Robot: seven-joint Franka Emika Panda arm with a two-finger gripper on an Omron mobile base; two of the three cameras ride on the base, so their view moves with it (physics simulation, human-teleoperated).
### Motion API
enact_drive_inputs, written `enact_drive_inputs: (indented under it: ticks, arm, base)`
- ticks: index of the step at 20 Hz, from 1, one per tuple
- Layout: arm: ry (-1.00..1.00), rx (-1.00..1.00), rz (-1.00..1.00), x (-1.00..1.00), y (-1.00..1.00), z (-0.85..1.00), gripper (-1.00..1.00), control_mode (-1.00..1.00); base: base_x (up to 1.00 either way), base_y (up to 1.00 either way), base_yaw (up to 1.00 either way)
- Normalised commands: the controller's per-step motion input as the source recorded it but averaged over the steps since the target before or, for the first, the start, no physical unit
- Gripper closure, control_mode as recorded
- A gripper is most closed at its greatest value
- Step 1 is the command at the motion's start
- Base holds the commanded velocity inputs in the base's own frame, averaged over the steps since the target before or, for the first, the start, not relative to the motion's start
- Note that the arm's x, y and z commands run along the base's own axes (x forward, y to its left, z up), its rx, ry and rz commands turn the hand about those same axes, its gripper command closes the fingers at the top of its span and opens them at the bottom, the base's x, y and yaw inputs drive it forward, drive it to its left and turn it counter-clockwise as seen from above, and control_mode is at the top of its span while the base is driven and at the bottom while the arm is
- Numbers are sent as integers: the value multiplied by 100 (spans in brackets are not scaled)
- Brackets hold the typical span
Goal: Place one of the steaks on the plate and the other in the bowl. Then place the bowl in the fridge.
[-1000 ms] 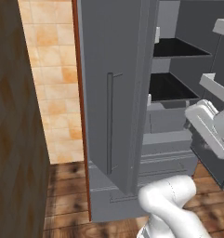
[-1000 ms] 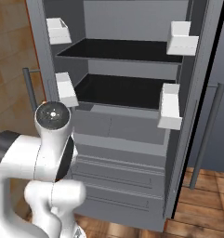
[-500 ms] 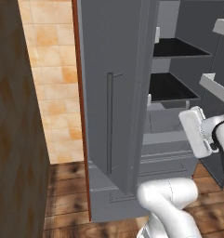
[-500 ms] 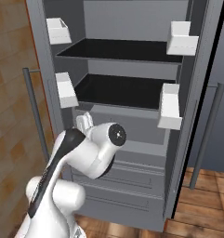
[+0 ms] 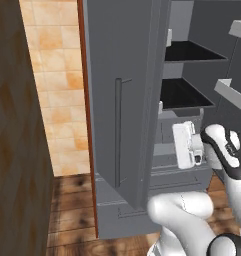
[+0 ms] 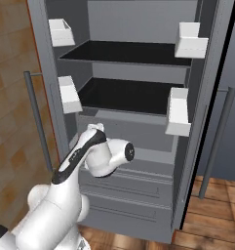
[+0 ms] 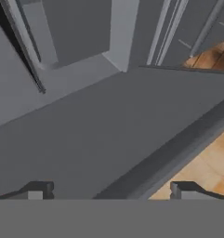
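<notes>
Right now I have the fridge (image 6: 138,146) open in front of me; the right base view gives me its inside, with two dark shelves (image 6: 128,95) and four white bins (image 6: 178,112), two on each side; the left base view shows instead the long vertical door handle (image 5: 118,132) on the grey door, and beside it the tiled wall (image 5: 57,85) and wooden floor (image 5: 72,210); my hand view looks at grey fridge panels with the gripper (image 7: 108,191) tips spread wide apart and nothing between them.
</notes>
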Motion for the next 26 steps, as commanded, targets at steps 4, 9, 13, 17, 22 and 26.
enact_drive_inputs:
  ticks: [4, 9, 13, 17, 22, 26]
  arm:
    - [6, 8, 1, 71, 98, -39, -100, -100]
    - [22, 19, 8, 34, 93, -33, -100, -100]
    - [7, 10, 7, 0, 100, -16, -100, -100]
    - [0, 0, 0, 1, 100, 0, -100, -100]
    - [1, -3, 0, 1, 48, 1, -100, -100]
    - [1, 0, 0, 6, -3, 1, -100, -100]
  base:
    - [0, 0, 0]
    - [0, 0, 0]
    - [0, 0, 0]
    - [0, 0, 0]
    - [0, 0, 0]
    - [0, 0, 0]
